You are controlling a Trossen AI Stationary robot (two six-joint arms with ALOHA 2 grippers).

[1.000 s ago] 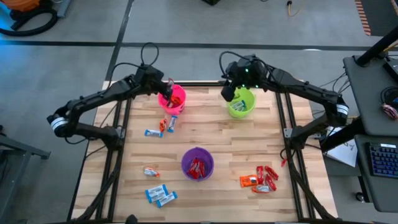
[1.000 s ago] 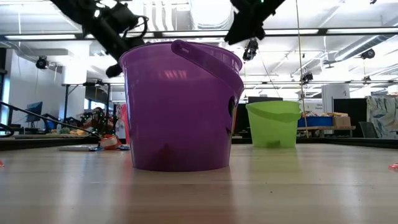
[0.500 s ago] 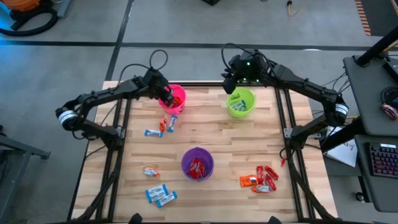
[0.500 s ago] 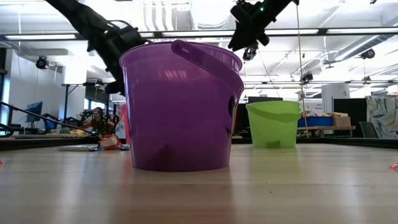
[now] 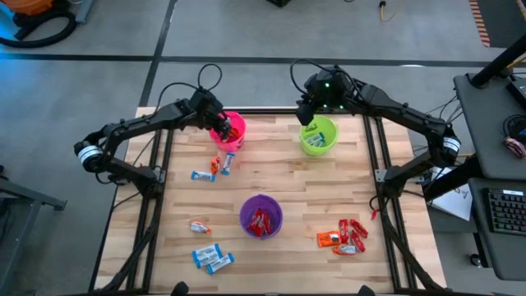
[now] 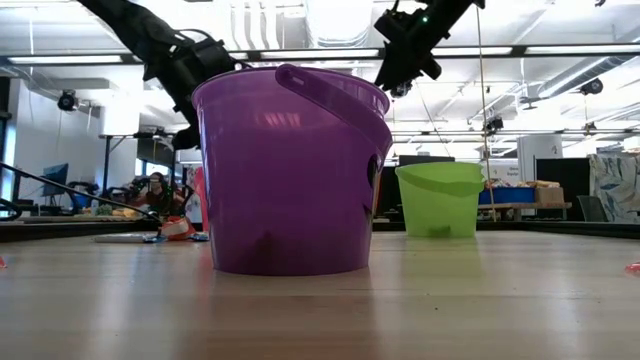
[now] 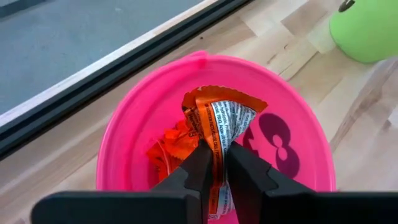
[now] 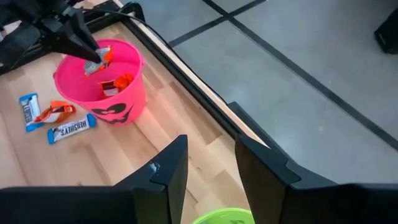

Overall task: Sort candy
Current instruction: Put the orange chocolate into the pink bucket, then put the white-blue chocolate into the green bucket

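Left gripper (image 7: 214, 163) pinched a light, crinkly orange candy (image 7: 222, 121) by its flat end over the pink cup (image 7: 134, 127) at far left, probably slippery foil, while right gripper (image 8: 208, 163) hung open-jawed above the green cup (image 5: 319, 136).

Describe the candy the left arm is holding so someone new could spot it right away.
Find the pink cup at the table's far edge, left of the green cup. Above its opening, the left hand pinches an orange wrapped candy. Unlike the candies lying inside the cup, this one is held up.
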